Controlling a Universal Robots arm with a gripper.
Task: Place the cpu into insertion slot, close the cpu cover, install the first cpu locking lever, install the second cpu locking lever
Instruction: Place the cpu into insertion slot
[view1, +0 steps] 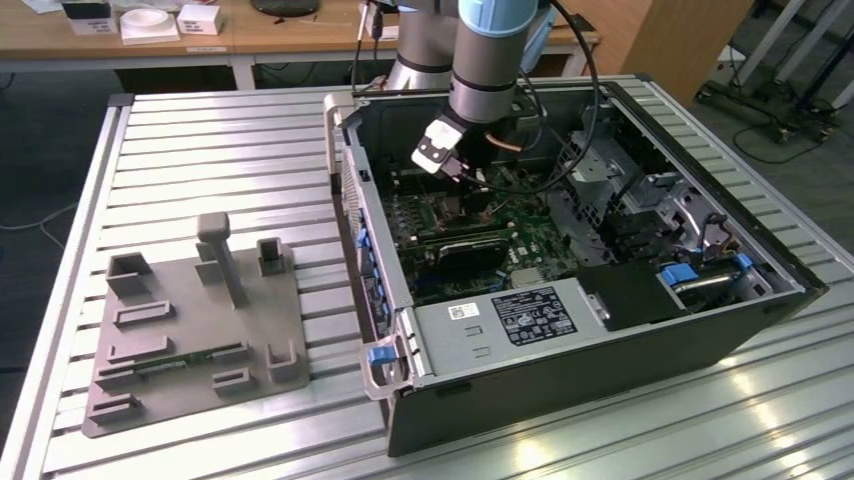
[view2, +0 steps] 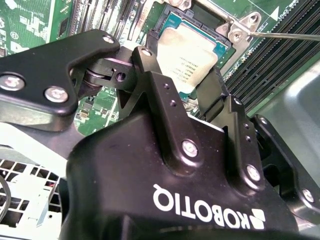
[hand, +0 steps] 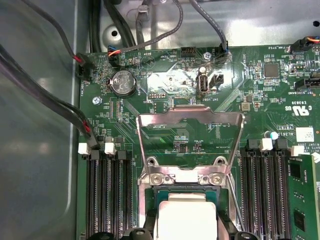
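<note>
Inside the open computer case (view1: 400, 300) my gripper (view1: 454, 170) reaches down to the green board. The cpu (view2: 187, 47), a pale silver square, sits between the two black fingers (view2: 150, 70), which press on its opposite edges. It is over the insertion slot (hand: 148, 197), whose silvery rim frames the cpu (hand: 186, 220) in the first wrist view; I cannot tell whether it rests fully in it. The cpu cover (hand: 190, 116) is swung open, away from the slot, with the board visible through its window. A thin locking lever rod (view2: 285, 35) lies beside the slot, unlatched.
Rows of memory slots (hand: 107, 195) flank the slot on both sides. Cables (hand: 60, 105) run along the case wall. A grey fixture plate (view1: 200, 330) lies on the slatted table at the exterior view's left. A labelled metal box (view1: 521, 320) fills the case's near end.
</note>
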